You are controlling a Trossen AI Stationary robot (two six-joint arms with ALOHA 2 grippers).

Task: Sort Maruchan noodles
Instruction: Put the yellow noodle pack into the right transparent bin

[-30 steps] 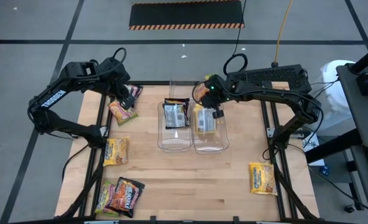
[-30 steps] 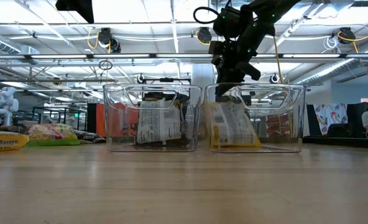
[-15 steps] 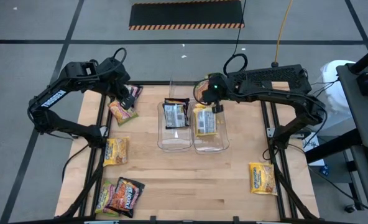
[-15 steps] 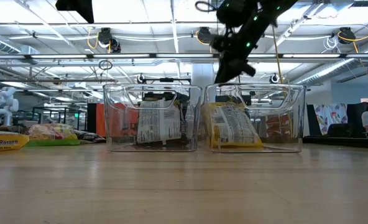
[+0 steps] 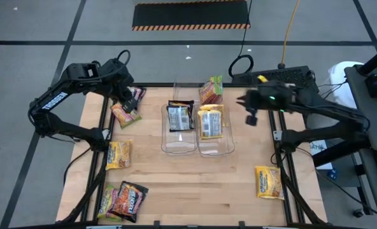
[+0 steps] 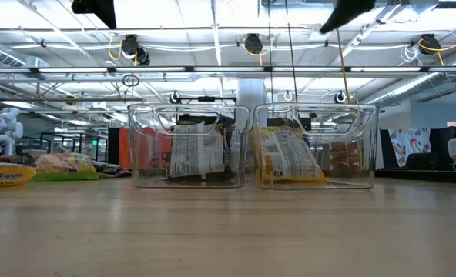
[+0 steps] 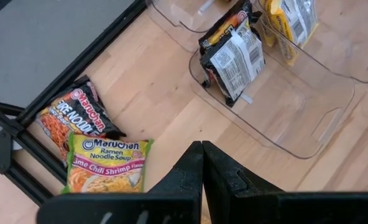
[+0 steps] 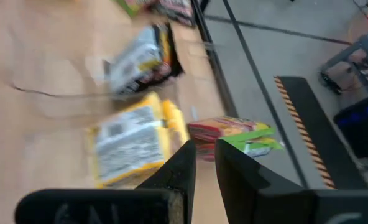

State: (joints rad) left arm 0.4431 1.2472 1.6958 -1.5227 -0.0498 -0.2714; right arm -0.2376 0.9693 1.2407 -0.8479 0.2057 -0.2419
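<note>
Beside the clear bins (image 5: 179, 146), scattered Maruchan noodles (image 5: 119, 154)

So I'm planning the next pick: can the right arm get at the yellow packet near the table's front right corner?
Probably yes. The yellow packet lies flat and alone on bare wood on the right arm's side, with nothing on it, but the black frame rail is right beside it. The right gripper is empty and hangs clear of the bins.

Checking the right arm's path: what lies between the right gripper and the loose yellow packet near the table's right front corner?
Bare wood only, in the high view: nothing lies between the right gripper and the yellow packet.
</note>
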